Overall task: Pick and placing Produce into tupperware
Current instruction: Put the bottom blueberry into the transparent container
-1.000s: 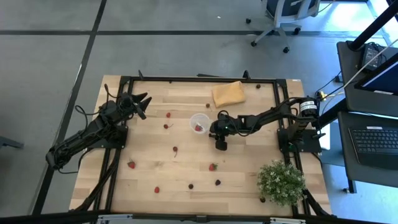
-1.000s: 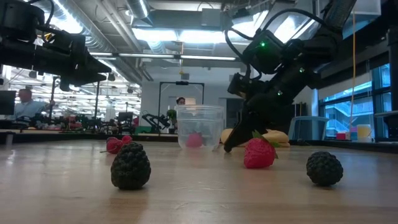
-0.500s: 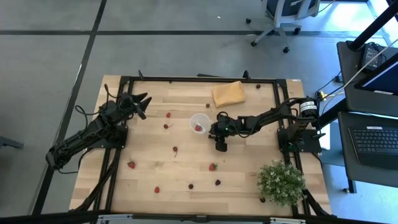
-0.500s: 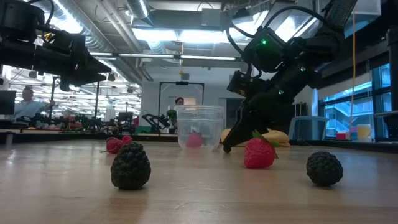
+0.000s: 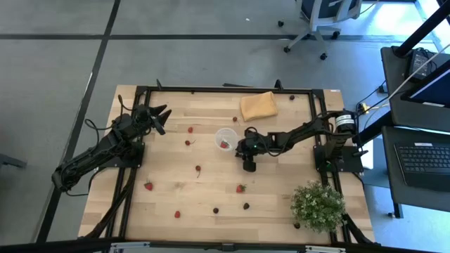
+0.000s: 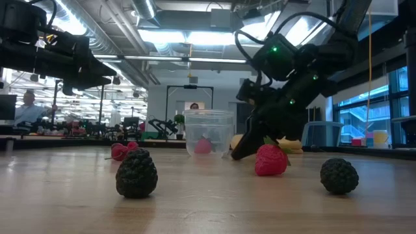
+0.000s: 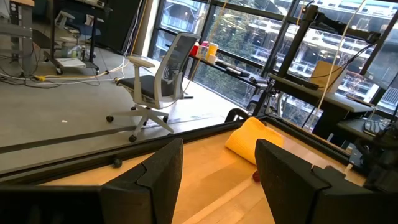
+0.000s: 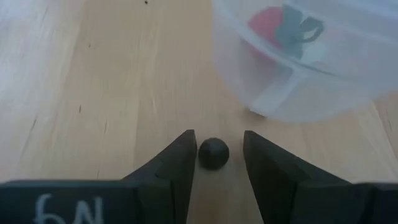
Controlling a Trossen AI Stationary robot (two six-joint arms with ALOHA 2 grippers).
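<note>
High view: tupperware (image 5: 226,138) at table centre held one strawberry (image 5: 224,145), many fruits remained scattered; right gripper (image 8: 214,154), fingers spread, bracketed a dark berry (image 8: 213,153) beside it; left gripper (image 5: 159,117) waited open.

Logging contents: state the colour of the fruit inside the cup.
Red strawberry with dark leaves, clearest in the right wrist view.

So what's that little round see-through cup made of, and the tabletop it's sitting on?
The small round translucent-white cup looks like thin, smooth plastic: a red strawberry-like piece shows cloudily through its wall. The tabletop looks like pale unpainted wood, matte, with grain lines running along it. The right gripper, open around a small dark berry, has dark fingers, probably hard plastic, though that's unclear.
</note>
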